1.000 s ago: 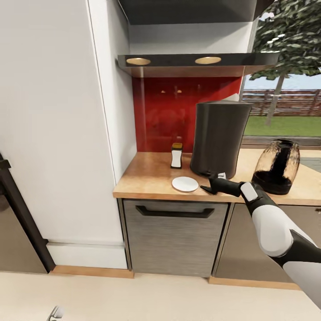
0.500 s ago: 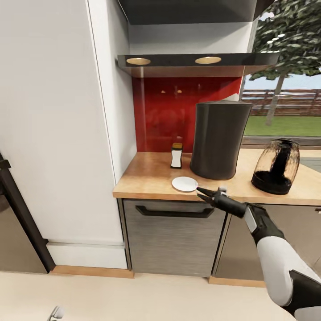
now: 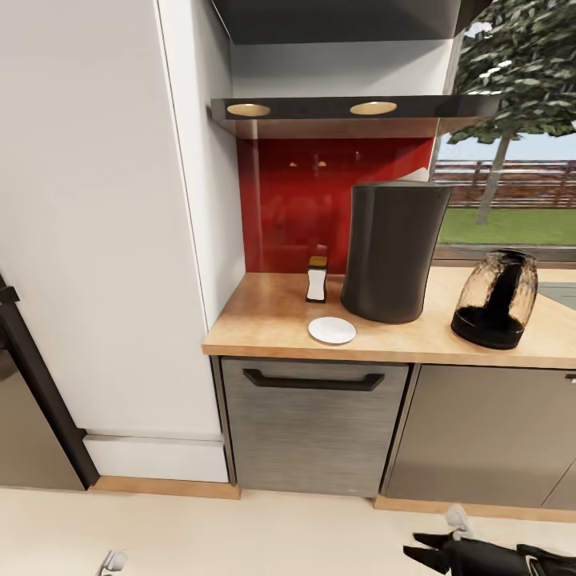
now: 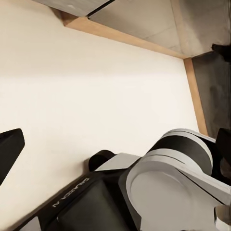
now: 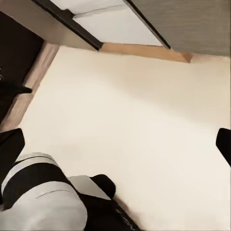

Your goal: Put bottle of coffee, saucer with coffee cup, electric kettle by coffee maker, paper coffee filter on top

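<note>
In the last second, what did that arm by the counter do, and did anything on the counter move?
The right gripper pulled back from beside the saucer and dropped to floor height, empty and open. It took hold of nothing. The saucer, the bottle of coffee, the coffee maker and the electric kettle all stayed put on the countertop.

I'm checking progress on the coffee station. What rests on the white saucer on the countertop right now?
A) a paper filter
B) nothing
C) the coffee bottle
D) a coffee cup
B: the saucer lies bare, with the coffee bottle standing apart behind it.
</note>
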Robot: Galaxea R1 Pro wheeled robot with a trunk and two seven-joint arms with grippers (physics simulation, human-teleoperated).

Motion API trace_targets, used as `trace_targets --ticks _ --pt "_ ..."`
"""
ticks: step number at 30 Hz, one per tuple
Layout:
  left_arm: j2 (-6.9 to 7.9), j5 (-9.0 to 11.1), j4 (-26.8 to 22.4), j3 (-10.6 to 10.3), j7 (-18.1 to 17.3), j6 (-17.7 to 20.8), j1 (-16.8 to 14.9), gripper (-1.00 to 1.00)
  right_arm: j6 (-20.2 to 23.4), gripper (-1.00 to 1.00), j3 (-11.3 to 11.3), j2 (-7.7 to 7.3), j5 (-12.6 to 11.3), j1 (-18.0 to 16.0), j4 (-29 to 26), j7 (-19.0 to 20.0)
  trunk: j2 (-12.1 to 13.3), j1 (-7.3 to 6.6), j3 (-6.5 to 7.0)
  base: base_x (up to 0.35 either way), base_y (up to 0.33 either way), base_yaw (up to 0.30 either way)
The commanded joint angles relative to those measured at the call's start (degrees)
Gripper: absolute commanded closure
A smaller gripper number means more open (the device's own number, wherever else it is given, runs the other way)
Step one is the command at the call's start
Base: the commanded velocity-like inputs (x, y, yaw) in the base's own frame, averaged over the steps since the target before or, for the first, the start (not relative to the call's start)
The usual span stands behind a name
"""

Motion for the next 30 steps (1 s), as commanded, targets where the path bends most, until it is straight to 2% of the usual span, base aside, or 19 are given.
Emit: trace_targets --ticks 1,2,4,6,9,16,17,21,24,25,26,30 --pt "-1.03 0.6 0.0 -0.4 0.6 0.6 -0.1 -1.00 -1.4 -1.00 -0.4 -1.46 0.8 1.8 1.7 0.3 0.0 0.00 -0.04 0.000 0.000 0.000" --pt "-2.21 0.6 0.0 -0.4 2.1 0.3 -0.1 -1.00 -3.4 -1.00 -0.5 -2.98 0.9 2.9 4.3 0.2 0.0 0.00 -0.04 0.000 0.000 0.000" --pt "-3.20 0.6 0.0 -0.4 3.7 0.2 -0.1 -1.00 -5.1 -1.00 -0.5 -4.29 0.9 3.6 6.9 0.0 0.0 0.00 -0.04 0.000 0.000 0.000" --pt "-4.40 0.6 0.2 -0.3 6.6 0.0 -0.1 -1.00 -7.6 -1.00 -1.3 -6.56 1.0 4.4 10.4 -0.2 0.0 0.00 -0.04 0.000 0.000 0.000" --pt "-4.79 0.6 1.4 -0.3 7.4 -0.1 -0.1 -1.00 -8.3 -1.00 -2.1 -7.76 1.0 4.7 11.5 -0.3 0.0 0.00 -0.04 0.000 0.000 0.000" --pt "-5.06 0.6 2.6 -0.2 7.9 -0.2 -0.1 -1.00 -8.4 -1.00 -2.7 -8.91 1.0 4.8 12.2 -0.3 0.0 0.00 -0.04 0.000 0.000 0.000" --pt "-5.00 0.6 2.8 0.0 8.0 -0.2 -0.1 -1.00 -8.3 -1.00 -2.7 -9.77 1.0 4.8 12.3 -1.4 0.0 0.00 -0.04 0.000 0.000 0.000" --pt "-4.99 0.6 2.8 0.1 8.0 -0.3 -0.1 -1.00 -8.3 -1.00 -3.6 -9.93 1.0 4.8 12.4 -3.0 0.0 0.00 -0.04 0.000 0.000 0.000" --pt "-4.99 0.6 3.8 0.1 8.0 -0.2 -0.1 -1.00 -8.4 -1.00 -6.7 -9.99 1.0 4.8 12.4 -5.6 0.0 0.00 -0.04 0.000 0.000 0.000" --pt "-4.99 0.6 5.0 0.1 8.0 -0.2 -0.1 -1.00 -8.5 -1.00 -9.1 -10.01 1.0 4.8 12.5 -7.2 0.0 0.00 -0.04 0.000 0.000 0.000" --pt "-4.99 0.6 5.7 0.2 8.0 -0.2 -0.1 -1.00 -8.6 -1.00 -10.3 -10.02 1.0 4.8 12.5 -8.0 0.0 0.00 -0.04 0.000 0.000 0.000" --pt "-4.99 0.6 8.4 1.3 8.0 -0.2 -0.1 -1.00 -8.8 -1.00 -13.4 -10.00 1.1 4.8 12.7 -11.4 0.0 0.00 -0.04 0.000 0.000 0.000"
